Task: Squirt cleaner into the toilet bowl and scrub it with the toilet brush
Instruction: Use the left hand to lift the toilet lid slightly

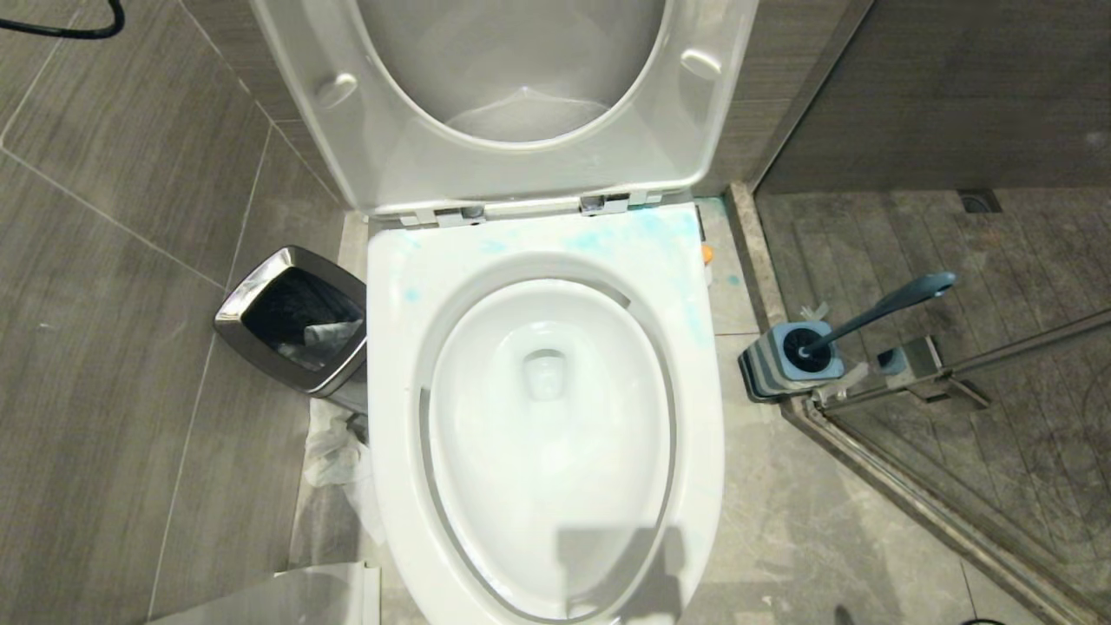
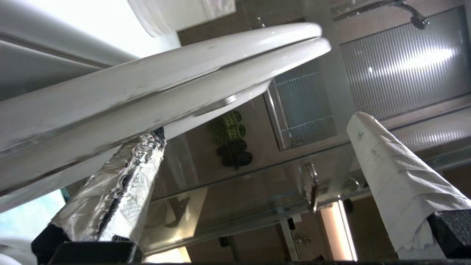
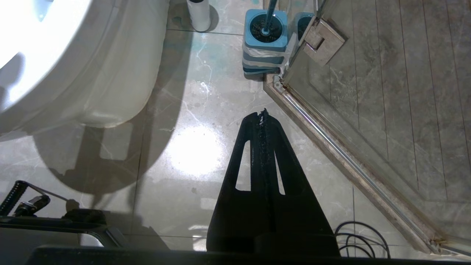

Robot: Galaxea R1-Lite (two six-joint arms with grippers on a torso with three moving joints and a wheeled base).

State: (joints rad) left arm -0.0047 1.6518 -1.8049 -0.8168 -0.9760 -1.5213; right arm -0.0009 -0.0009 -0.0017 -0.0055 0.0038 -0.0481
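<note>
1. Currently the bowl (image 1: 547, 417) stands open, seat and lid (image 1: 512, 95) raised; pale blue cleaner (image 1: 625, 239) smears the back of the rim near the hinges (image 1: 599, 205), while the basin itself looks white.
2. Neither arm shows in the head view. In its own wrist view the left gripper (image 2: 254, 154) is spread wide and empty, one finger foil-wrapped (image 2: 121, 184), the other wrapped in white (image 2: 397, 184), looking up past the edges of the raised seat and lid (image 2: 165, 92) toward a glass screen (image 2: 397, 66).
3. The right gripper (image 3: 263, 117) is pressed together, holding nothing, above the floor (image 3: 191, 154) beside the bowl; it appears parked.
4. The brush (image 1: 877, 312) sits head-down in its holder (image 1: 785, 360) to the right of the bowl, against the shower door frame (image 1: 920, 486), handle leaning away from the bowl.
5. The cleaner bottle stands on the floor just right of the bowl, and the step in hand is judged to be pushing the seat and lid up with the left gripper.
6. To fetch the brush well later: approach the handle's thick end from the open side, avoid the glass and hinge (image 3: 322, 36), grip squarely, and lift straight up so the holder does not tip.
7. A bin (image 1: 295, 321) stands left of the bowl, clear of this work.
</note>
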